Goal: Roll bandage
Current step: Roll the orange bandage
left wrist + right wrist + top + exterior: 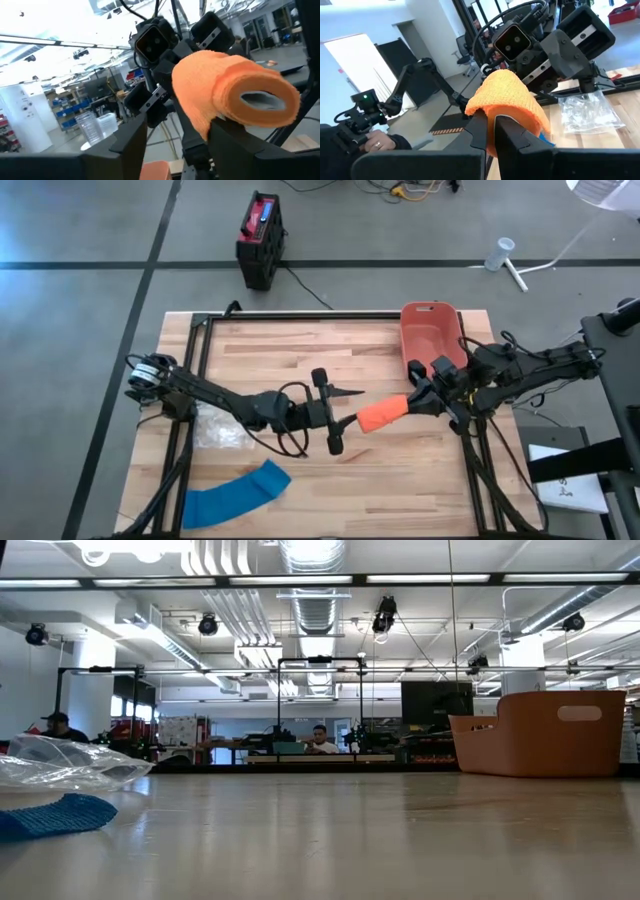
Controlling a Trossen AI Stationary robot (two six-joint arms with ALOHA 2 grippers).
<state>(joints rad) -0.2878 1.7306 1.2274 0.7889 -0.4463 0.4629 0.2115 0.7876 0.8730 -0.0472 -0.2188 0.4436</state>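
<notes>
Above mid-table, right end effector (412,402) pinches the orange bandage roll (381,415); left end effector (345,420), fingers parted, flanks it.

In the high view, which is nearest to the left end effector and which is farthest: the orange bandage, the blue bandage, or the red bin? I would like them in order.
Measured from the left end effector, at the table's middle:
1. Orange bandage: right at its fingertips, held between both arms.
2. Red bin: at the far right of the table.
3. Blue bandage: lying at the near left edge.
</notes>
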